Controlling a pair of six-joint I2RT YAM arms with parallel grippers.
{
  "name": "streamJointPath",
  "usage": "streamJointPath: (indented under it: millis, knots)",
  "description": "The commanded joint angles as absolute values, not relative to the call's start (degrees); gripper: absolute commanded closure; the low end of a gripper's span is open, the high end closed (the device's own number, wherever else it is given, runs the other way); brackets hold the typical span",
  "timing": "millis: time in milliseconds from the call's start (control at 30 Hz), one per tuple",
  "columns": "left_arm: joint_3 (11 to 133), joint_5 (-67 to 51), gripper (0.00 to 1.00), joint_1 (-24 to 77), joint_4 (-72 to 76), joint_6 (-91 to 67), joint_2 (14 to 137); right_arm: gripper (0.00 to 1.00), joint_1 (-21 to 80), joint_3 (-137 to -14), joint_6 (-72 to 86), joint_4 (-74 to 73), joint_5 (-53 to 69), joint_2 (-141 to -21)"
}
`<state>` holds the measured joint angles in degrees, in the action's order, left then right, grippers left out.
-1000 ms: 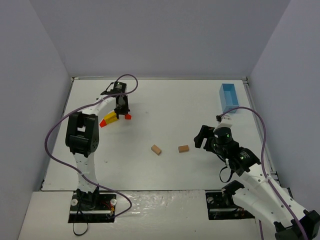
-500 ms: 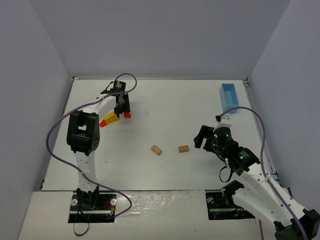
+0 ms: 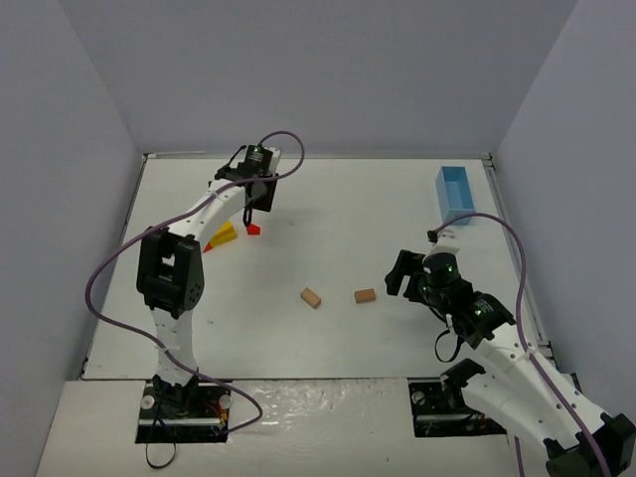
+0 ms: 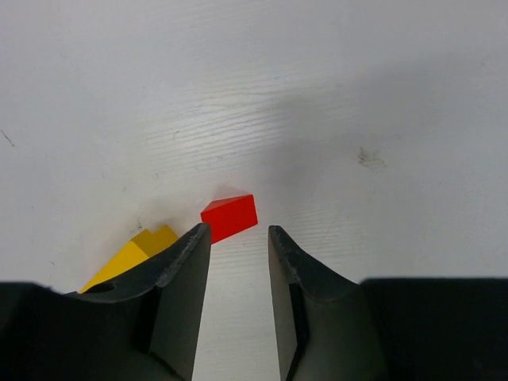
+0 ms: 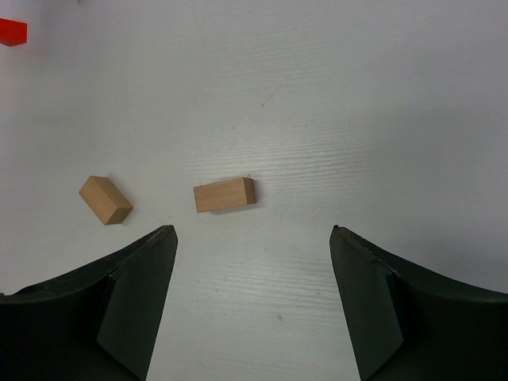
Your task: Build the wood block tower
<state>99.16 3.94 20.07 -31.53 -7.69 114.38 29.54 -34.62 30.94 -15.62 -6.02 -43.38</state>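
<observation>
A red wedge lies loose on the table at the back left, close to a yellow piece that has another red piece at its left end. My left gripper hangs just behind the wedge, narrowly open and holding nothing. In the left wrist view the red wedge sits just past the left gripper, with the yellow piece to its left. Two tan blocks lie apart mid-table. My right gripper stands wide open to their right. In the right wrist view both tan blocks lie ahead of the right gripper.
A light-blue box stands at the back right edge of the white table. Grey walls close in the table on three sides. The left arm's purple cable loops above its wrist.
My left gripper has opened and let go of the red wedge, then drawn back and to the right from it. The wedge stays beside the yellow piece. The right arm has not moved.
</observation>
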Motion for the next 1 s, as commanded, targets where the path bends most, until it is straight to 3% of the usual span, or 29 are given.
streamJointPath:
  millis: [0, 967]
  knots:
    - [101.16, 5.16, 0.72, 21.01, -34.01, -3.02, 116.32, 0.25, 29.36, -34.63, 30.47, -12.66, -7.3, -43.69]
    - [103.82, 13.08, 0.67, 23.64, -37.71, 10.19, 124.21, 0.25, 29.36, -34.69, 30.17, -12.66, -6.83, -44.8]
